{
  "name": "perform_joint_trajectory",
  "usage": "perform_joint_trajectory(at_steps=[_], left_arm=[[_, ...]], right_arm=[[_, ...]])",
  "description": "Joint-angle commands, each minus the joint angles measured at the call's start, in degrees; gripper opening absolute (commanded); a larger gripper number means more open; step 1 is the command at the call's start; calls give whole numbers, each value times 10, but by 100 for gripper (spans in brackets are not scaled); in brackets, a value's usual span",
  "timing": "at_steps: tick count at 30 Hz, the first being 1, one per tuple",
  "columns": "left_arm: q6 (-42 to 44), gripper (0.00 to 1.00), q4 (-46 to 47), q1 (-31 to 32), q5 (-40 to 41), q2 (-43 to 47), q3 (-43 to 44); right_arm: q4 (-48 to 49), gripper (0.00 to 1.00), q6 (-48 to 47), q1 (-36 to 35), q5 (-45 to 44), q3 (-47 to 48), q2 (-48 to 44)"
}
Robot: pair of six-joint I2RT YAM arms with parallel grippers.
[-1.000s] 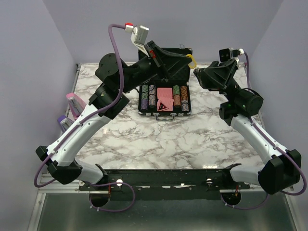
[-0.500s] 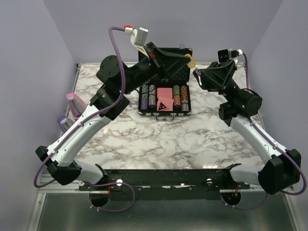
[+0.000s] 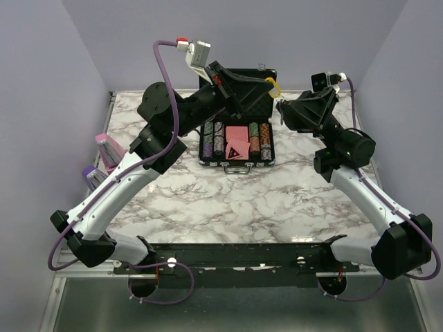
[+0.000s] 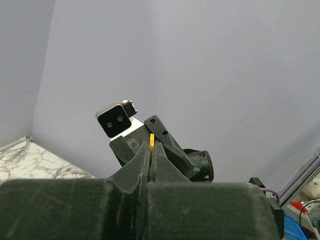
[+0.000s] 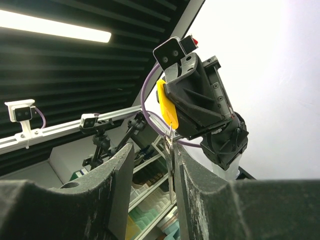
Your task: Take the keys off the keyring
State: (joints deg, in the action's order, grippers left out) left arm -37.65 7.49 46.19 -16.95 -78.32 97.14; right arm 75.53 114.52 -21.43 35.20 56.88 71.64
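Observation:
The yellow keyring (image 3: 275,88) hangs in the air over the back of the table, pinched in my shut left gripper (image 3: 266,84). In the left wrist view only a thin yellow edge of the keyring (image 4: 151,142) shows between the closed fingers. In the right wrist view the yellow keyring tag (image 5: 166,104) sticks out of the left gripper, and thin silver keys (image 5: 171,167) dangle from it. My right gripper (image 5: 152,150) is open just below, with the keys hanging between its fingers, close against the right finger (image 5: 186,165). In the top view the right gripper (image 3: 281,108) sits just below and right of the keyring.
An open black chip case (image 3: 237,142) with rows of chips and pink cards lies under the left arm at the back centre. Pink and purple objects (image 3: 104,149) stand at the table's left edge. Walls close in behind and on both sides.
The left gripper with the keyring has barely moved. The right gripper has barely moved either.

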Motion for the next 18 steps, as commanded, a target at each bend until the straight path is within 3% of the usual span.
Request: perform_joint_trajectory(at_steps=[1,18], left_arm=[[-6,0,23,-1,-3,14,-10],[-5,0,36,4,-5,18,-17]], right_arm=[[205,44,73,-5,-4,-1,-4],[169,36,54,-8,3,-15,-10]])
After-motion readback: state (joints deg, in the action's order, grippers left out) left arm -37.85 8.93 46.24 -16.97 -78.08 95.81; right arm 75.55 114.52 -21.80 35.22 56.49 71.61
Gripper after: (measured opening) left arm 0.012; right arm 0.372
